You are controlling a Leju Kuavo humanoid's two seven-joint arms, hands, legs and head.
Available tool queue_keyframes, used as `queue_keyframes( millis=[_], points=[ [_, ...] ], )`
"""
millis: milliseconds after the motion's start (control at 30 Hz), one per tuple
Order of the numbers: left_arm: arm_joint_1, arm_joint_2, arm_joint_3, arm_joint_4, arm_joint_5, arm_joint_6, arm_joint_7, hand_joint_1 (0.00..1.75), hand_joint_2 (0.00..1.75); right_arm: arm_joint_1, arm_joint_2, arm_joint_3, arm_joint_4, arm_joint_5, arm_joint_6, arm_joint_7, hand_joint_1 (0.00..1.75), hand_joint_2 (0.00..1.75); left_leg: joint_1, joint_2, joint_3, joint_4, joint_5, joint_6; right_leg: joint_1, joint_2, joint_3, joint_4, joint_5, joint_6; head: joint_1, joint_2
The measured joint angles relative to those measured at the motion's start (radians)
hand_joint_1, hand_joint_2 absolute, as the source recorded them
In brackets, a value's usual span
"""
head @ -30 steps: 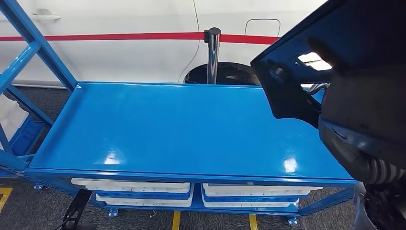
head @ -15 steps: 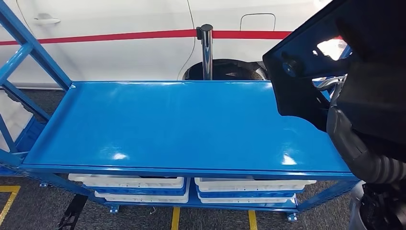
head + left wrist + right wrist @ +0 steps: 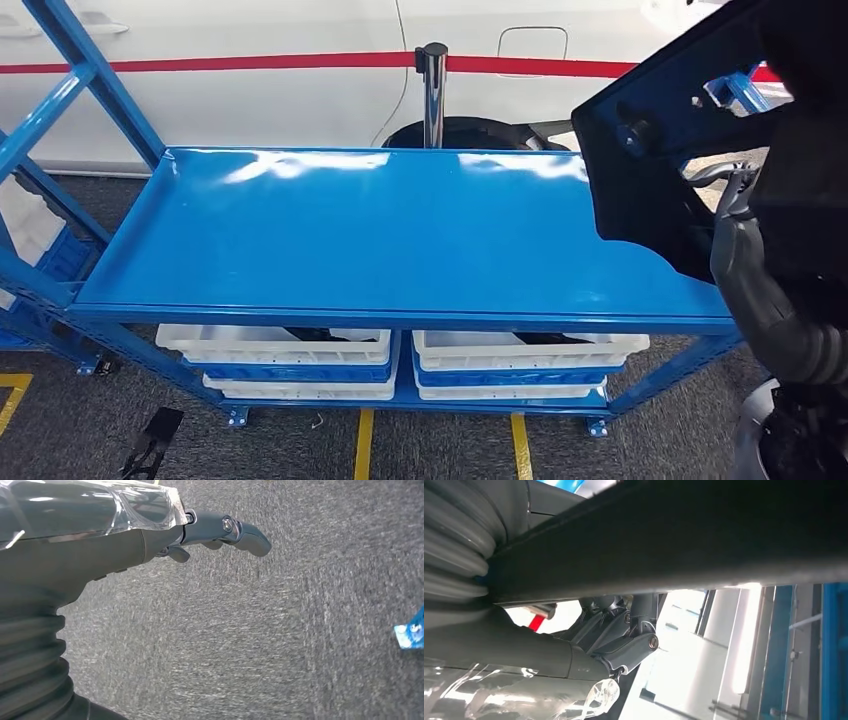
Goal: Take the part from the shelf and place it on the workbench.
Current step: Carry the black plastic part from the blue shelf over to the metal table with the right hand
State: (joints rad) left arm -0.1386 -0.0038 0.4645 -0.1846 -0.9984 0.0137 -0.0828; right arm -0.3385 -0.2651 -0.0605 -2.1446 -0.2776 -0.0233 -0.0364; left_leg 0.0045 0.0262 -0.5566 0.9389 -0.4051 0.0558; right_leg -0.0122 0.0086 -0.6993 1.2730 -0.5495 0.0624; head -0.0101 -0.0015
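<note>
The part (image 3: 650, 190) is a large flat panel of matte black plastic with a scalloped lower edge, a round boss and a cut-out window near its top. It hangs tilted in the air at the right, its lower corner over the right end of the bench (image 3: 380, 235) without resting on it. The right hand (image 3: 624, 640) holds the part: in the right wrist view its grey jointed fingers (image 3: 634, 650) are closed up against the panel's dark, finely textured underside. The left hand (image 3: 220, 530) hangs over speckled grey carpet (image 3: 280, 645), smooth grey fingers lying close together and nearly straight with nothing in them.

The bench is glossy blue-painted steel, a broad rectangular top with a low raised lip. White plastic bins (image 3: 275, 345) sit in blue trays on its lower tier. Beyond its far edge stand a polished chrome post (image 3: 432, 95) and a white car (image 3: 250, 90) behind a red barrier belt. Slanted blue steel struts of a rack (image 3: 70, 110) rise at the left.
</note>
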Motion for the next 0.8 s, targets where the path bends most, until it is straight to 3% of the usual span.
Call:
queue_keyframes(
  millis=[33, 100, 167, 200, 267, 300, 367, 433, 467, 500, 533, 600, 667, 733, 800],
  points=[
    [-0.002, 0.0, 0.0, 0.0, 0.0, -0.002, 0.001, 0.0, 1.75, -0.003, 0.0, -0.001, 0.0, 0.002, -0.004, 0.0, 1.75, 1.75, 0.001, 0.002, -0.011, 0.002, 0.008, -0.003, -0.001, -0.001, 0.036, -0.032, 0.028, 0.0, 0.0, 0.0],
    [-0.008, 0.001, 0.0, 0.0, -0.001, -0.005, 0.004, 0.0, 1.75, -0.015, 0.0, -0.003, 0.0, 0.011, -0.014, 0.0, 1.75, 1.75, 0.0, 0.004, -0.031, 0.009, 0.021, -0.011, -0.002, -0.005, 0.145, -0.174, 0.062, -0.001, 0.0, 0.0],
    [-0.015, 0.003, 0.0, 0.0, -0.002, -0.009, 0.005, 0.0, 1.75, -0.027, -0.001, -0.004, 0.0, 0.017, -0.022, 0.0, 1.75, 1.75, -0.004, 0.004, -0.044, 0.015, 0.035, -0.021, 0.0, -0.006, 0.222, -0.296, 0.052, -0.008, 0.0, 0.0],
    [-0.017, 0.004, 0.0, 0.0, -0.002, -0.011, 0.005, 0.0, 1.75, -0.03, -0.001, -0.004, 0.0, 0.017, -0.024, 0.0, 1.75, 1.75, -0.005, 0.004, -0.05, 0.016, 0.044, -0.026, 0.003, -0.006, 0.231, -0.321, 0.045, -0.013, -0.001, 0.0],
    [-0.017, 0.008, 0.0, 0.0, -0.002, -0.014, 0.005, 0.0, 1.75, -0.032, -0.001, -0.004, 0.001, 0.018, -0.028, 0.002, 1.75, 1.75, -0.003, 0.002, -0.063, 0.022, 0.053, -0.036, 0.003, -0.006, 0.217, -0.325, 0.054, -0.029, -0.001, 0.0],
    [-0.015, 0.009, -0.001, 0.0, -0.002, -0.014, 0.006, 0.0, 1.75, -0.033, -0.001, -0.004, 0.001, 0.018, -0.03, 0.003, 1.75, 1.75, -0.001, -0.001, -0.074, 0.041, 0.034, -0.041, 0.002, -0.007, 0.207, -0.324, 0.063, -0.038, -0.002, 0.0],
    [-0.012, 0.01, -0.001, 0.001, -0.001, -0.016, 0.007, 0.0, 1.75, -0.035, 0.0, -0.004, 0.001, 0.019, -0.033, 0.004, 1.75, 1.75, 0.003, -0.009, -0.104, 0.131, -0.054, -0.052, 0.0, -0.007, 0.187, -0.325, 0.082, -0.052, -0.004, 0.0],
    [-0.012, 0.011, -0.001, 0.001, -0.001, -0.016, 0.008, 0.0, 1.75, -0.035, 0.0, -0.004, 0.001, 0.021, -0.034, 0.005, 1.75, 1.75, 0.003, -0.013, -0.132, 0.265, -0.141, -0.058, 0.002, -0.007, 0.163, -0.324, 0.102, -0.058, -0.005, 0.0],
    [-0.012, 0.011, -0.001, 0.001, -0.001, -0.016, 0.008, 0.0, 1.75, -0.035, 0.0, -0.004, 0.001, 0.022, -0.035, 0.006, 1.75, 1.75, 0.003, -0.014, -0.133, 0.31, -0.153, -0.058, 0.004, -0.006, 0.15, -0.324, 0.112, -0.059, -0.005, 0.0],
    [-0.012, 0.011, -0.001, 0.001, -0.001, -0.015, 0.008, 0.0, 1.75, -0.035, 0.0, -0.004, 0.001, 0.022, -0.035, 0.006, 1.75, 1.75, 0.002, -0.014, -0.122, 0.328, -0.146, -0.056, 0.006, -0.005, 0.137, -0.323, 0.122, -0.059, -0.005, 0.0],
    [-0.012, 0.011, -0.001, 0.001, -0.001, -0.015, 0.008, 0.0, 1.75, -0.035, 0.0, -0.004, 0.001, 0.023, -0.035, 0.006, 1.75, 1.75, 0.0, -0.015, -0.093, 0.302, -0.118, -0.05, 0.009, -0.004, 0.125, -0.323, 0.132, -0.059, -0.005, 0.0],
    [-0.013, 0.012, -0.001, 0.001, -0.001, -0.015, 0.008, 0.0, 1.75, -0.035, 0.0, -0.004, 0.001, 0.024, -0.036, 0.007, 1.75, 1.75, -0.008, -0.019, 0.007, 0.168, -0.072, -0.029, 0.014, -0.001, 0.104, -0.323, 0.15, -0.058, -0.005, 0.0],
    [-0.013, 0.014, -0.001, 0.001, 0.0, -0.015, 0.007, 0.0, 1.75, -0.036, 0.0, -0.004, 0.001, 0.025, -0.036, 0.008, 1.75, 1.75, -0.017, -0.025, 0.099, 0.021, -0.073, -0.012, 0.017, 0.0, 0.093, -0.325, 0.168, -0.052, -0.004, 0.0],
    [-0.013, 0.015, -0.001, 0.001, 0.0, -0.014, 0.006, 0.0, 1.75, -0.036, -0.001, -0.004, 0.001, 0.025, -0.036, 0.009, 1.75, 1.75, -0.022, -0.026, 0.122, -0.035, -0.075, -0.007, 0.014, -0.001, 0.087, -0.33, 0.188, -0.042, -0.004, 0.0],
    [-0.013, 0.015, -0.001, 0.002, 0.0, -0.014, 0.005, 0.0, 1.75, -0.035, -0.002, -0.004, 0.001, 0.025, -0.037, 0.011, 1.75, 1.75, -0.018, -0.022, 0.105, -0.039, -0.052, 0.0, 0.012, -0.001, 0.074, -0.322, 0.179, -0.032, -0.005, 0.0]
  ],
)
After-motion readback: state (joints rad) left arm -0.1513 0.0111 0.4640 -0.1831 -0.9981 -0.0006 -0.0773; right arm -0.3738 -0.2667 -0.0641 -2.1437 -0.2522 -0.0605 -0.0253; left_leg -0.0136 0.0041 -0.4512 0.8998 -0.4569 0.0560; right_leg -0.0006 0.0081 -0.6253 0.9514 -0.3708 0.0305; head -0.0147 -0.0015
